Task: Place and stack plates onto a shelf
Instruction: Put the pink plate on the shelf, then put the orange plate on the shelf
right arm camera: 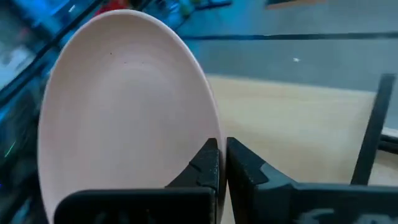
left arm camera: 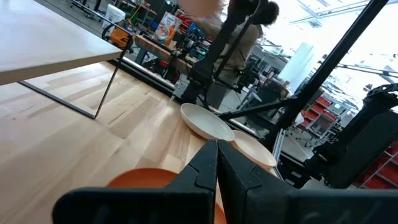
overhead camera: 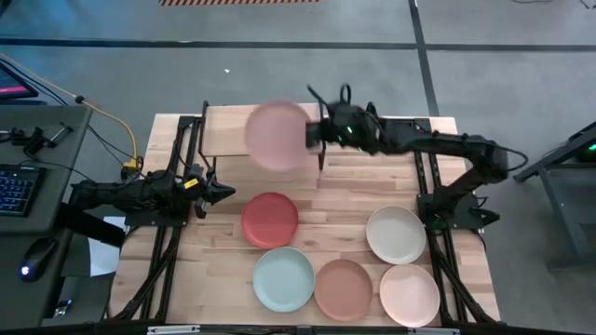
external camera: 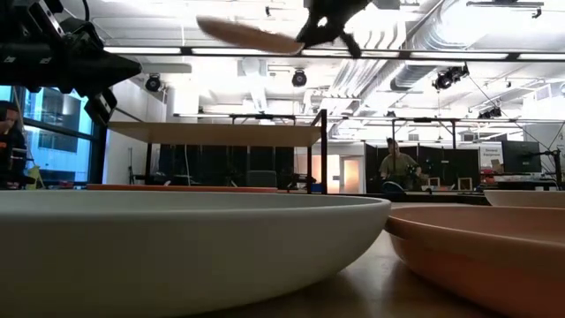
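Note:
My right gripper [overhead camera: 315, 138] is shut on a pink plate [overhead camera: 277, 136] high above the shelf [overhead camera: 223, 130], a light-wood board on black legs at the table's far left. The low view shows the pink plate [external camera: 247, 35] well over the shelf [external camera: 221, 132]. On the tabletop lie a red plate [overhead camera: 270, 220], a pale blue plate [overhead camera: 283, 279], a terracotta plate [overhead camera: 343, 289], a peach plate [overhead camera: 409, 295] and a cream plate [overhead camera: 396, 234]. My left gripper [overhead camera: 223, 194] waits shut at the left, beside the red plate. My right gripper pinches the pink plate's rim [right arm camera: 211, 127] between its two fingers, on the edge that faces the table's right. The fingers reach in from the right, slanting a little downward. The plate is lifted clear, tilted, and sticks out leftward from the fingers.
Black frame rails [overhead camera: 433, 186] run along both sides of the table. The shelf's thin black legs [left arm camera: 106, 93] stand on the wood near the far left. Bare tabletop [overhead camera: 354, 186] lies between the shelf and the plates.

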You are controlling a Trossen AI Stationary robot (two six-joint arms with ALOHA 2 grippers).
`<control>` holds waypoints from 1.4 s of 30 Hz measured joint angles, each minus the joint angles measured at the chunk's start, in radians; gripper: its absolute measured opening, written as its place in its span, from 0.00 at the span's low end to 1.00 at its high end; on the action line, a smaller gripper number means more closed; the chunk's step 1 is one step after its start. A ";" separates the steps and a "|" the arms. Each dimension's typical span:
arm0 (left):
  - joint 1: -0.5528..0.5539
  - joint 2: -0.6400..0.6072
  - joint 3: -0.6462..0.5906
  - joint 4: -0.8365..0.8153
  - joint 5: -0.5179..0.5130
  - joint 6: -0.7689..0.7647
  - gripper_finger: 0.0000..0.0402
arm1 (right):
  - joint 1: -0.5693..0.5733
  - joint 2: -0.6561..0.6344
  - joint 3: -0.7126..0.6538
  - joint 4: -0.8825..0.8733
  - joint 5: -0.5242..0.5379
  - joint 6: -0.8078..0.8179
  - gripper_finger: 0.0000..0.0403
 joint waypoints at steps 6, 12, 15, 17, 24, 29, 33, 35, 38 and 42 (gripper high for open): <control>0.000 0.000 0.000 0.000 0.000 0.000 0.00 | -0.110 0.141 0.060 -0.060 -0.046 0.109 0.00; 0.000 0.000 0.000 0.000 0.000 0.000 0.00 | -0.139 0.198 0.051 -0.183 -0.088 0.185 0.00; 0.000 0.000 0.000 0.000 0.000 0.000 0.00 | -0.139 0.197 0.051 -0.175 -0.080 0.185 0.00; 0.000 0.000 0.000 0.000 0.000 0.000 0.00 | -0.145 0.195 0.051 -0.191 -0.080 0.185 0.00; 0.000 0.000 0.000 0.000 0.000 0.000 0.00 | -0.171 0.192 0.051 -0.252 -0.075 0.189 0.00; 0.000 0.000 0.000 0.000 0.000 0.000 0.00 | -0.175 0.192 0.051 -0.251 -0.098 0.194 0.00; 0.000 0.000 0.000 0.000 0.000 0.000 0.00 | -0.175 0.192 0.051 -0.251 -0.093 0.188 0.02; 0.000 0.000 0.000 0.000 0.000 0.000 0.00 | -0.178 0.192 0.051 -0.251 -0.081 0.187 0.05; 0.000 0.000 0.000 0.000 0.000 0.000 0.00 | -0.190 0.190 0.052 -0.251 -0.081 0.176 0.13; 0.000 0.000 0.000 0.000 0.000 0.000 0.00 | -0.204 0.190 0.053 -0.240 -0.090 0.137 0.26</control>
